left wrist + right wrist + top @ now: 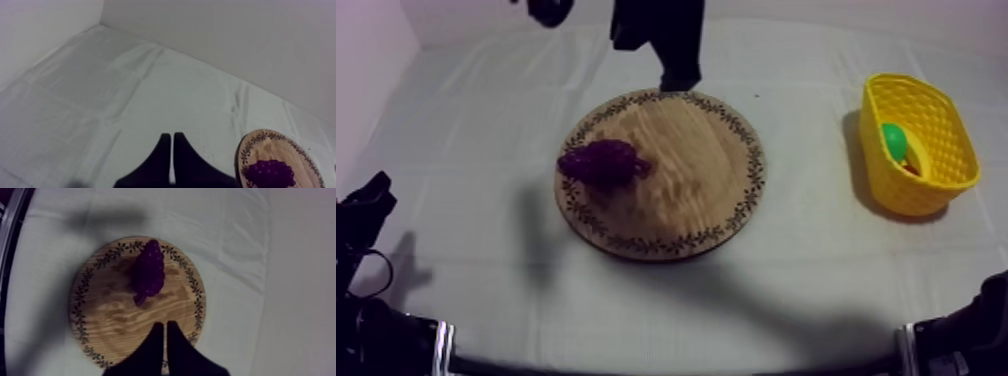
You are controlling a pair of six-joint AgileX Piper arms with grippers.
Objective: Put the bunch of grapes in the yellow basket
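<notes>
At the counter's [466, 130] left, my left pincer [172, 135] is pinched narrow. On the wooden board's [696, 180] left part lies the bunch of grapes [601, 162], long axis crosswise, thin end toward the middle. Over its far rim my right pincer [165, 323] hovers, narrow too.

Wooden board [686, 190]: bunch of grapes [602, 162] on its left part, remaining face bare. Right gripper [679, 82] over its far rim. Cloth [806, 230] between board and yellow basket [936, 120]: open. Basket holds toy fruit [896, 142].
</notes>
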